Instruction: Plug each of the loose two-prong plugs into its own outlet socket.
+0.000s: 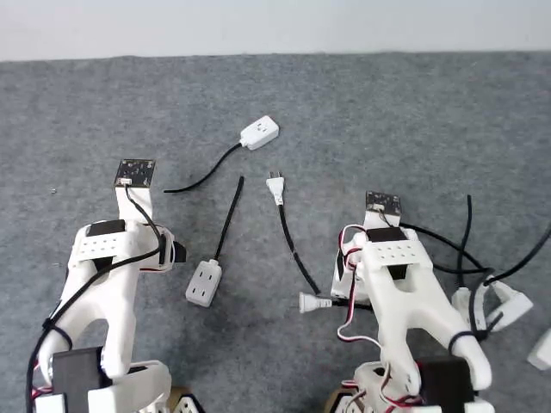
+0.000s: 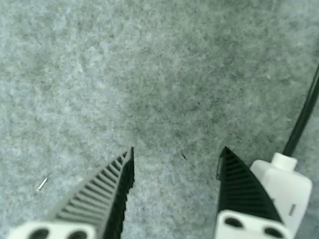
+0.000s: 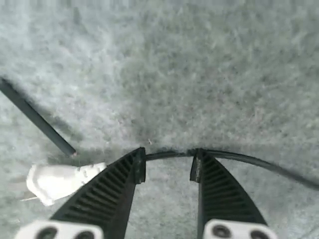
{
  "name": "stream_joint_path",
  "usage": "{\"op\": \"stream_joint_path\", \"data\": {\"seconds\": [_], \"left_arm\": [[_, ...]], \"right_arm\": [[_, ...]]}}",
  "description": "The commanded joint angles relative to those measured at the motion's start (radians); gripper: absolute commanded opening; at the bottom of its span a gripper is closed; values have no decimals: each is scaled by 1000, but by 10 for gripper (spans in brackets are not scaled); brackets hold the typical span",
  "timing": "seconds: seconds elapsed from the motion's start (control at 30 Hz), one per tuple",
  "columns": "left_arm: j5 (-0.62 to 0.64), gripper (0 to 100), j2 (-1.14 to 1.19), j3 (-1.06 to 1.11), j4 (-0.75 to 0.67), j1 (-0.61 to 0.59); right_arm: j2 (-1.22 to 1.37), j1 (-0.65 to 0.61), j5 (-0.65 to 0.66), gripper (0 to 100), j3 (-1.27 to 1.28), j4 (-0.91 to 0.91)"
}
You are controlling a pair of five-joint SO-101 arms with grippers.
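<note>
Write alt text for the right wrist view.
The open right gripper straddles a black cord on grey carpet. A white two-prong plug lies beside one finger, near the loose end of a second black cord.

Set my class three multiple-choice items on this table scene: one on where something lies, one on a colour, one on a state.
1. Where does the near outlet socket lie?
A. On the carpet beside the left arm
B. On a shelf
C. Inside a box

2. What colour is its cord?
A. Red
B. Black
C. Yellow

3. How is the far two-prong plug?
A. Plugged into a socket
B. Hanging off the table
C. Loose on the carpet

Key: A, the high view shows it flat on the carpet next to that arm; B, a black cord leaves it; C, the plug lies apart from that socket and the far outlet socket, with its prongs bare.
</note>
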Motion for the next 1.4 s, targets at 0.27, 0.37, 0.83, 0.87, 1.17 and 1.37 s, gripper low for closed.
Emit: {"op": "stream_joint_path", "data": {"seconds": [0.27,0.37,0.83,0.87,1.17,1.37], "left_arm": [[-11,258,-5,-38,-14,-2],[-11,258,-5,-38,-14,-3],[-43,258,-5,-38,-12,-2],[-43,258,-5,-38,-12,-2],[-43,258,-5,-38,-12,-2],[-43,258,-5,-38,-12,0]], "right_arm": [[4,-25,-51,155,-23,-58],[4,-33,-51,158,-20,-65],[45,-67,-20,158,-57,-27],[21,-67,-20,158,-55,-19],[-125,16,40,158,18,-12],[-183,96,140,159,23,67]]}}
